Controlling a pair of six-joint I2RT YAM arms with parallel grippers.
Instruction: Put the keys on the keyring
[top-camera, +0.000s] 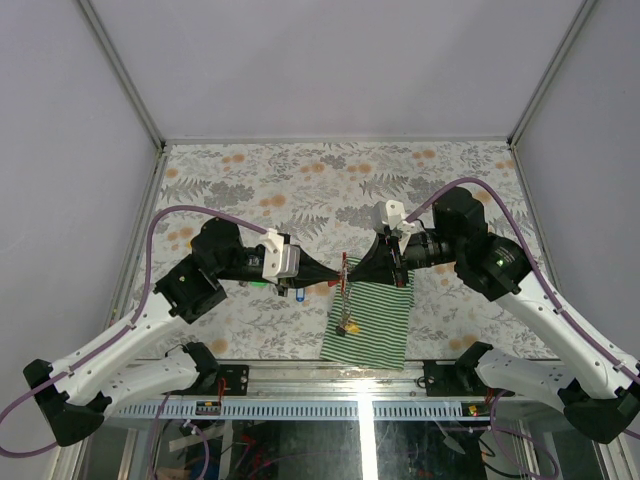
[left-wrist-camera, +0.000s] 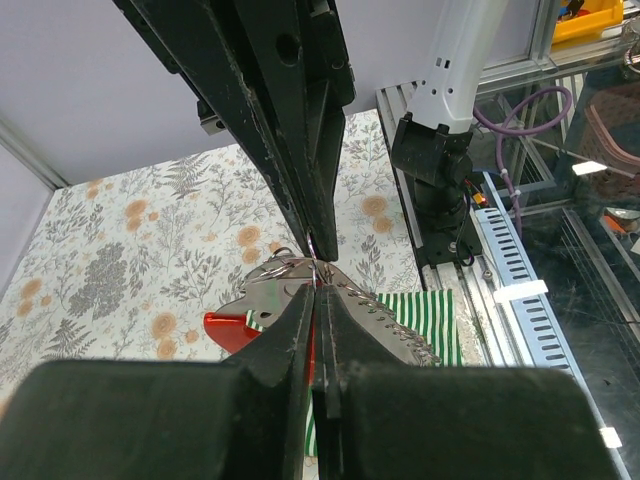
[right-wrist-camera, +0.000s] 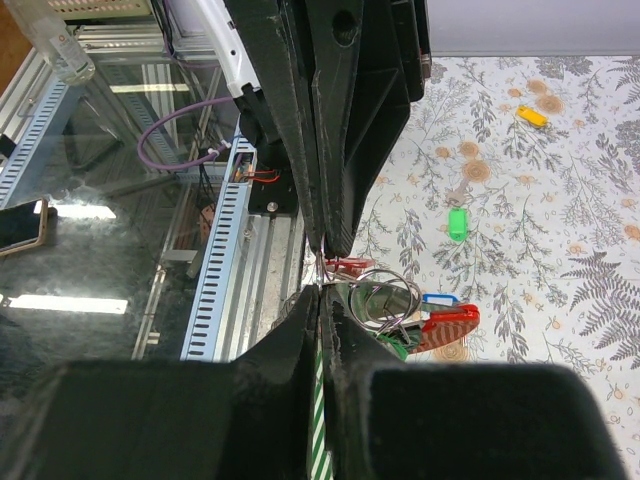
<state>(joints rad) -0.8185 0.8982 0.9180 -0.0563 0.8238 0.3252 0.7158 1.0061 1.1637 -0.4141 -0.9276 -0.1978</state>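
1. Two hands meet nose to nose in the overhead view. The left hand (top-camera: 333, 283) and the right hand (top-camera: 352, 278) are both clamped shut, tips almost touching. The keyring (top-camera: 345, 293) looks pinched between them and hangs over the striped cloth (top-camera: 382, 322) near the front of the bench (top-camera: 250, 180). My read: the step is prising the ring's coil open. One hand should hold dead steady while the other makes small, gentle pulls. Keep the bunch above the cloth so a slip lands soft.

2. Over to the left wrist view. Its own fingers are closed tight, and the ring's thin wire loop (left-wrist-camera: 290, 262) pokes out right at the tips. The right hand comes down from above onto the same loop. Wire that fine should be springy and quick to slide off flat pads, so grip close to the split. A red tag (left-wrist-camera: 222, 330) and a grey toothed metal piece (left-wrist-camera: 375, 315) hang just beyond.

3. Right wrist view, same pinch from the other side. The ring curls out beside the closed tips, carrying a red tag. Three keys lie loose on the bench, well apart from the ring: a green-tagged key (right-wrist-camera: 458, 222), a blue-tagged key and, farther off, a yellow-tagged key (right-wrist-camera: 530, 115). They are not yet threaded, so one hand must fetch them.
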